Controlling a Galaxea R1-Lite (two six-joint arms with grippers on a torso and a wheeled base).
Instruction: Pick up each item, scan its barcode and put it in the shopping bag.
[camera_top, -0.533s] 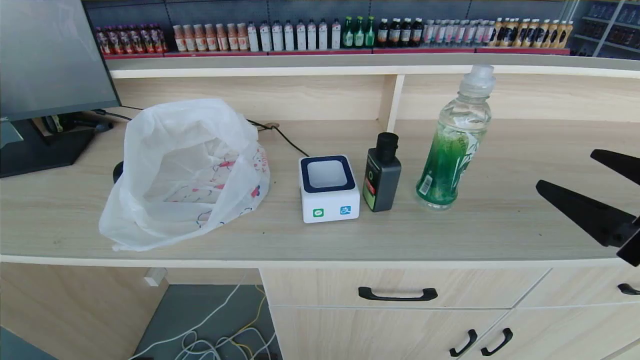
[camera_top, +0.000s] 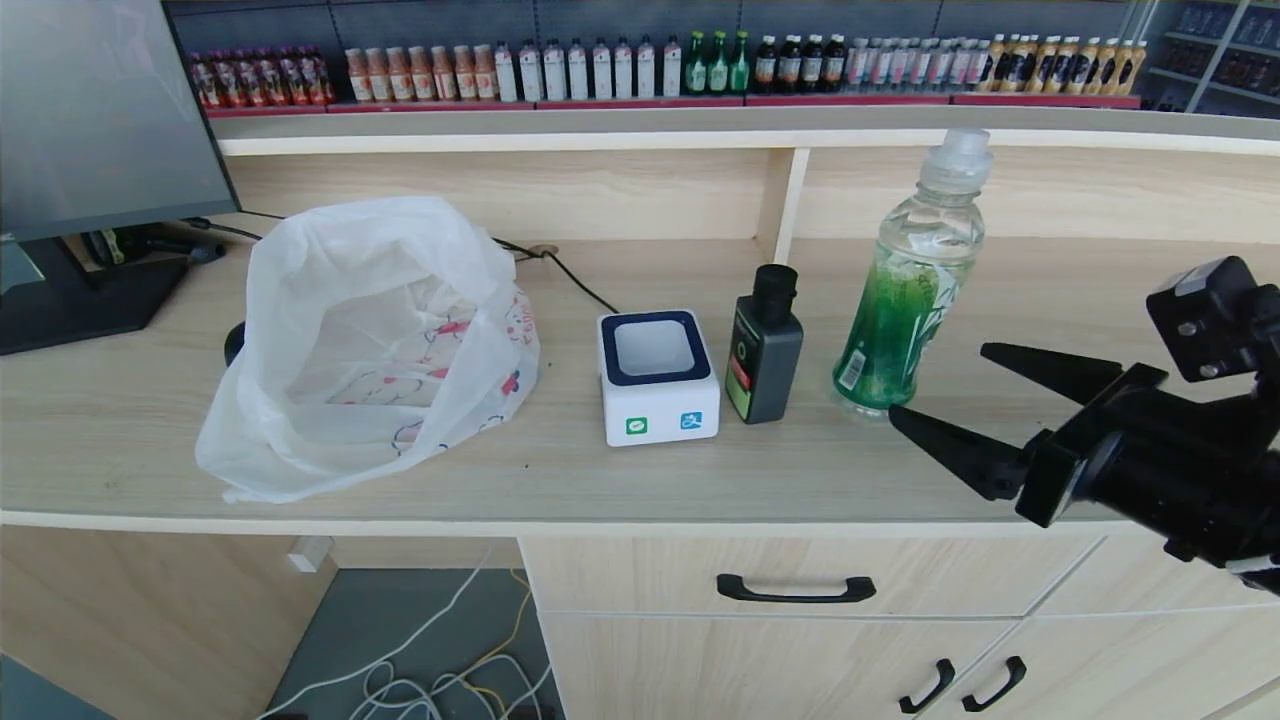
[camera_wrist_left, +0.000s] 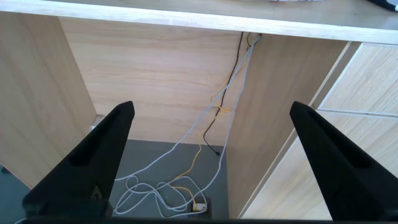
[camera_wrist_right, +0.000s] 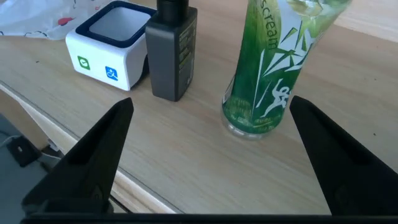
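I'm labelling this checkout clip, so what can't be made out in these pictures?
Inside of the white plastic shopping bag: head view, crumpled film hides the bottom.
Dark round object behind the bag: head view, bag covers most of it.
Top of the green-labelled clear plastic bottle: right wrist view, cut off by the edge.
Barcode on that bottle: head view, too small to read.

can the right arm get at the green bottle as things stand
Probably yes. The right tool is open and close to the green bottle, pointing toward its base, with only bare counter between them. The black bottle stands on the green bottle's other side, out of the way.
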